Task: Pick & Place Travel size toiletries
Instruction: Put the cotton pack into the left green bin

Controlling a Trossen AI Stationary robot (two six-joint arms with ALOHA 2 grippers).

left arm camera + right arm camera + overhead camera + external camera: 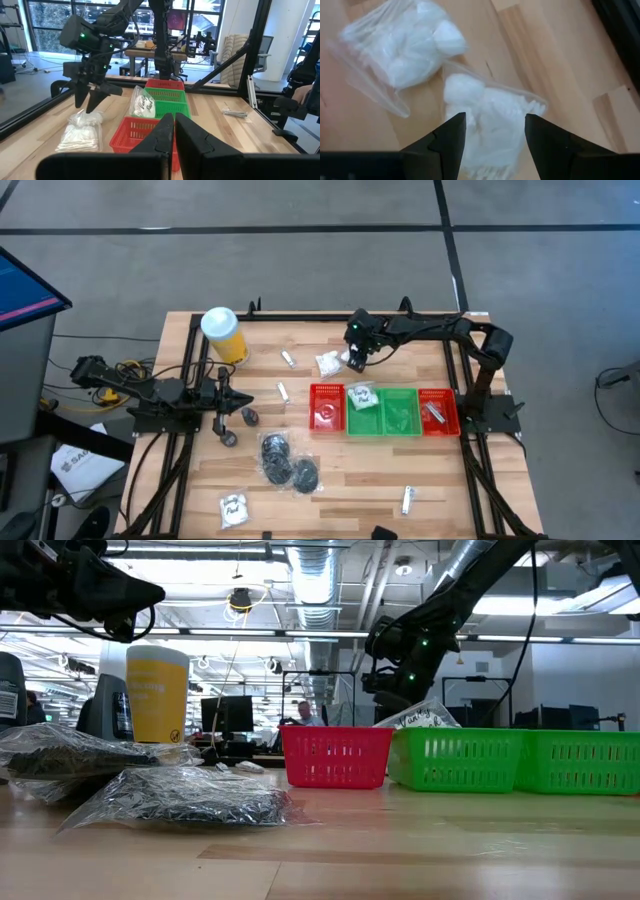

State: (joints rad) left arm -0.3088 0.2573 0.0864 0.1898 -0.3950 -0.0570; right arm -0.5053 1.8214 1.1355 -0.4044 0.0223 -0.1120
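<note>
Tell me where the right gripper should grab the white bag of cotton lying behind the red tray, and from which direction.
Come straight down from above. The white bag lies flat on the table, and the right gripper hangs over it, open, its fingers either side of the bulging middle. Probably pinch that padded middle, not the thin clear edge, which would likely slip. Keep clear of the neighbouring bag.

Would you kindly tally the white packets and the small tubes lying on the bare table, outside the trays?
White packets: 3
Small tubes: 3
Total: 6
</note>
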